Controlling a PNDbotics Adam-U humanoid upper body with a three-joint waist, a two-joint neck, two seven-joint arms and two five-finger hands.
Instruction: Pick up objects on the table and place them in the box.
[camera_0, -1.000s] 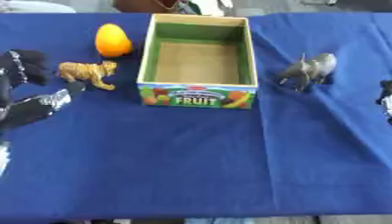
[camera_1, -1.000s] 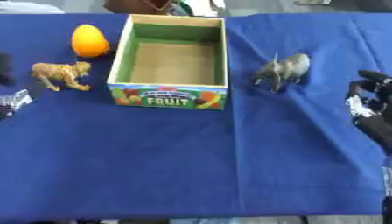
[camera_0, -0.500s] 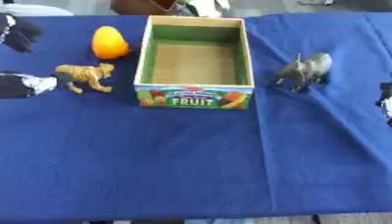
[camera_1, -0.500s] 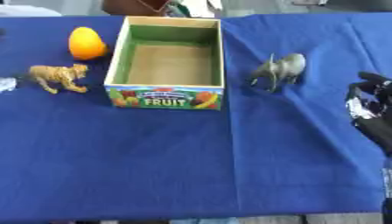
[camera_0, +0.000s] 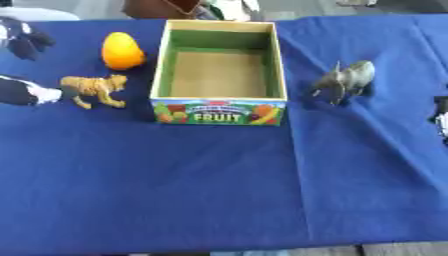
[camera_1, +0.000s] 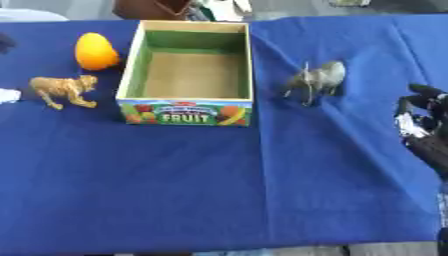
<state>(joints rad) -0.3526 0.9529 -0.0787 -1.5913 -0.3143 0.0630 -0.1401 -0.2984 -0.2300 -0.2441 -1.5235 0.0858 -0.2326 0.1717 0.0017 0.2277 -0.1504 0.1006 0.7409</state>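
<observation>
The left hand (camera_0: 22, 92), fingers spread wide around nothing, is just left of the tiger (camera_0: 93, 88); it could be toppled by a misjudged closing. Whether the right hand (camera_1: 424, 127) is curled cannot be told.

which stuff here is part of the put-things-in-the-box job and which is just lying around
Part of the job:
- open wooden box with green inner walls and a FRUIT label, nothing inside it
- orange egg-shaped fruit
- tan toy tiger
- grey toy elephant

Just there:
- blue tablecloth
- brown object beyond the table's far edge, too cut off to identify
</observation>
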